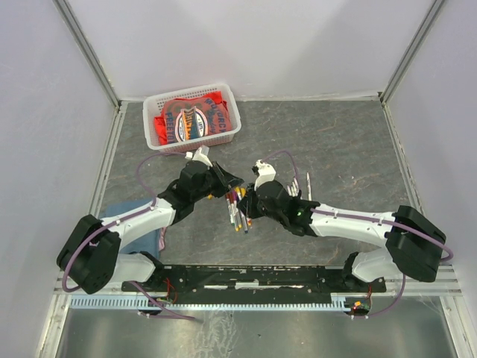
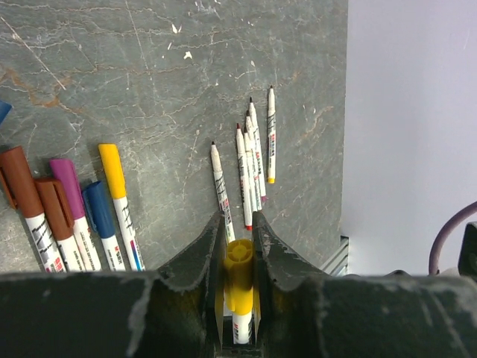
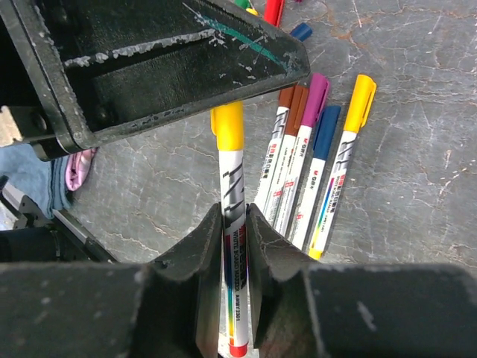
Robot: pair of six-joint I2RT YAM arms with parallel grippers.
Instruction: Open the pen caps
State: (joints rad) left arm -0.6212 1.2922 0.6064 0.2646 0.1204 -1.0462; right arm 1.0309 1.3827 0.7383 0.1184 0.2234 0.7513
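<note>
1. The right gripper (image 3: 235,212) is clenched on a white barrel (image 3: 233,183) lettered "WHITE BOARD MARKER".
2. The left gripper (image 2: 238,218) grasps its yellow cap (image 2: 238,270).
3. Brown, purple, blue and yellow pen caps (image 3: 319,95), on their pens, lie mid-counter (image 1: 335,142).
4. A basket (image 1: 232,113) of red cloth (image 1: 191,121) sits at the far edge.

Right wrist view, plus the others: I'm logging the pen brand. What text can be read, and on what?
"WHITE BOARD MARKER": on the white barrel under the yellow cap, between the right gripper's fingers.
Red brand marks on the other pen barrels: too small to read.
Logo on the red cloth in the basket: blurred.
</note>
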